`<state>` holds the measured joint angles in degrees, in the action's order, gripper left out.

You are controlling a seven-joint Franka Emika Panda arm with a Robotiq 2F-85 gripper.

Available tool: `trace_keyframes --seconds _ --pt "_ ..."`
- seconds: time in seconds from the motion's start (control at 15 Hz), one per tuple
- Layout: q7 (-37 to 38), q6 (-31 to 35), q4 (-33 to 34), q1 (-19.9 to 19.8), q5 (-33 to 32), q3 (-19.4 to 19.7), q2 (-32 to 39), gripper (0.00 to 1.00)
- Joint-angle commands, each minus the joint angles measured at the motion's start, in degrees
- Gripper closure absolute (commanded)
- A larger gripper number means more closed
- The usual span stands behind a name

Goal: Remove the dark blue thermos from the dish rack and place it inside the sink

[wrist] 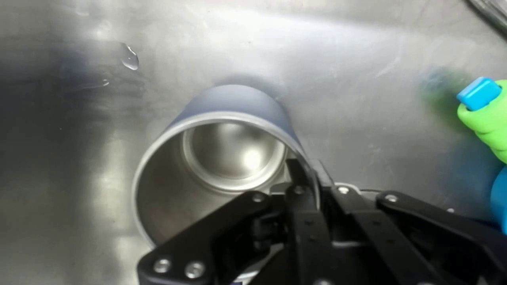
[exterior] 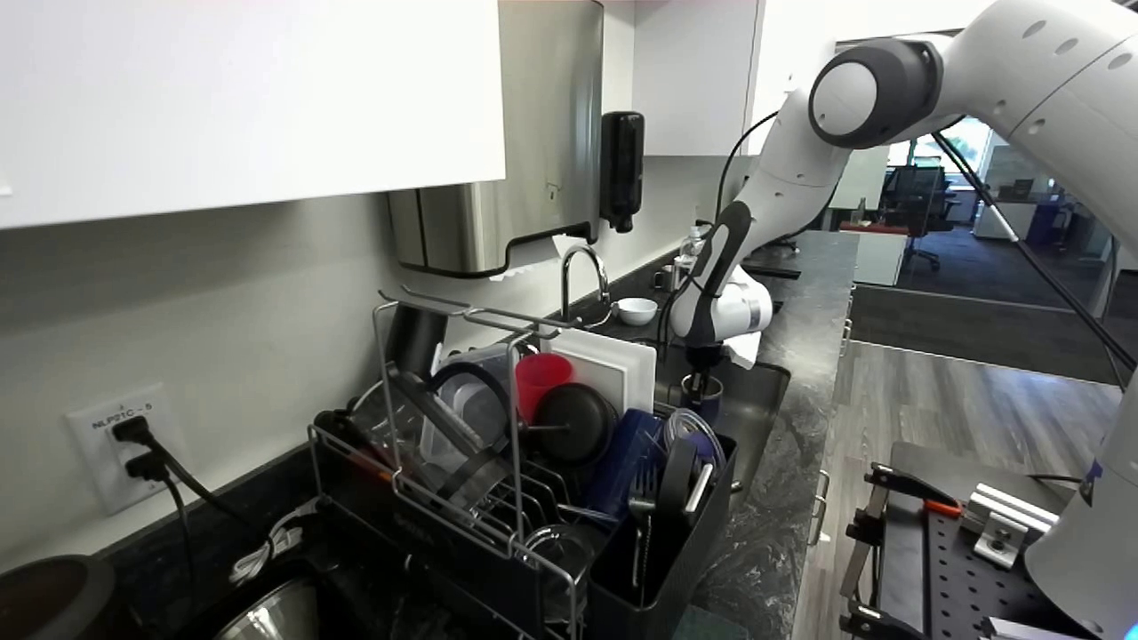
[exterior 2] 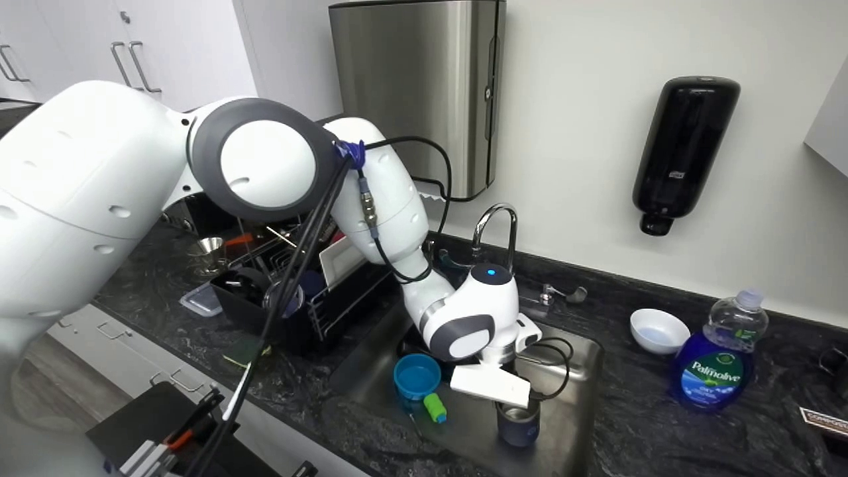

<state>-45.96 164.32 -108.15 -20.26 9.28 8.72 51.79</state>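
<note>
Pinching, with narrowed gripper [wrist: 307, 169], the rim wall of one dark blue thermos [wrist: 225, 156] from inside and outside, below the gripper within the sink [wrist: 356, 79]; base contact unclear. Likely light, stiff, hard to break, yet smooth and slippery if wet; best held at that rim wall, though apt to swing. Beside the gripper: one turquoise tub [exterior 2: 417, 376], one green-and-blue piece [exterior 2: 434, 407]. Farther from the gripper, on the surface [exterior 2: 662, 424]: one white bowl [exterior 2: 659, 331], one soap bottle [exterior 2: 715, 361], one dish rack [exterior: 453, 551] with one red cup [exterior: 540, 382].
</note>
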Motion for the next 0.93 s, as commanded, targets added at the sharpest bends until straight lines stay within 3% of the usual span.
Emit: trace_keyframes --seconds 0.0,0.87 --pt "3.8 -0.3 1.7 -3.8 -5.7 -2.6 0.6 0.98" --pt "7.0 -1.3 2.6 -8.6 -10.9 -7.0 2.3 0.98"
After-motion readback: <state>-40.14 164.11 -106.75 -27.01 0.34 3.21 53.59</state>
